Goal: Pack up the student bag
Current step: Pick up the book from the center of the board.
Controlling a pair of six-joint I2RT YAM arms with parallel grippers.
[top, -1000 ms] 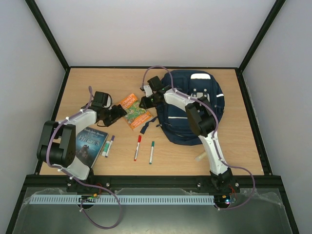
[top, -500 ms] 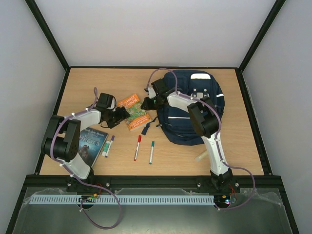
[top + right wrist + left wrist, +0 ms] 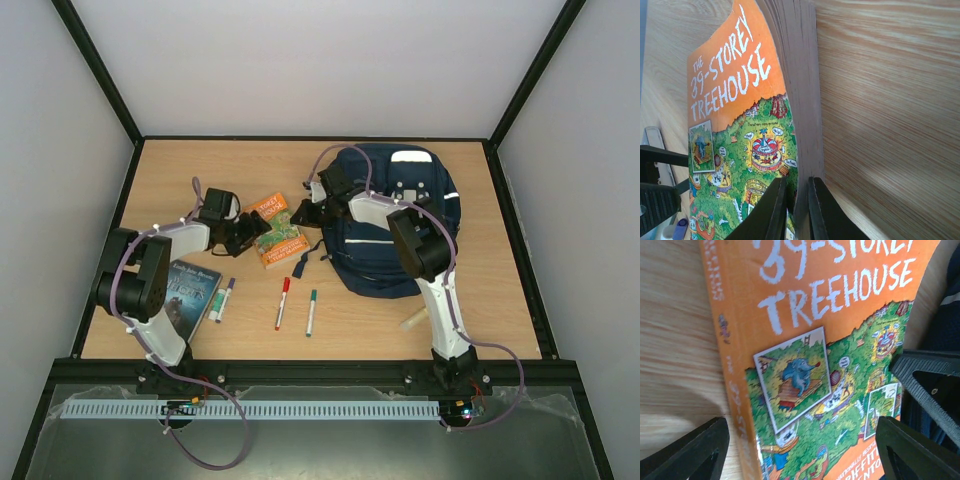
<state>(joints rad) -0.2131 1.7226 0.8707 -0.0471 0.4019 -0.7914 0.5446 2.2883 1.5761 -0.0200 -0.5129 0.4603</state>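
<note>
Seen from above, a wooden bench (image 3: 480, 300) carries school things. By its near left corner lies a dark blue book (image 3: 190, 292), partly under the left arm. To its right, along the near edge, four markers lie side by side: a green marker right beside a purple-capped marker (image 3: 223, 298), then a red-capped marker (image 3: 282, 302) and a green-capped marker (image 3: 311, 311).

Beyond them, left of the bench's middle, lies an orange paperback (image 3: 278, 232) titled "The 39-Storey Treehouse", cover up. The left end effector (image 3: 802, 440) stands wide, with one finger over bare wood beside the spine and the other at the cover's opposite side. Part of the book lies between them. The right end effector (image 3: 797, 182) reaches in from the opposite side. Its fingers are drawn to a narrow gap and pinch the page edge, and the cover curls upward there.

The student bag (image 3: 365, 262), a navy-blue backpack with white patches, lies flat right of the middle. It reaches toward the far edge and sits just beside the paperback. The right arm stretches across it.
</note>
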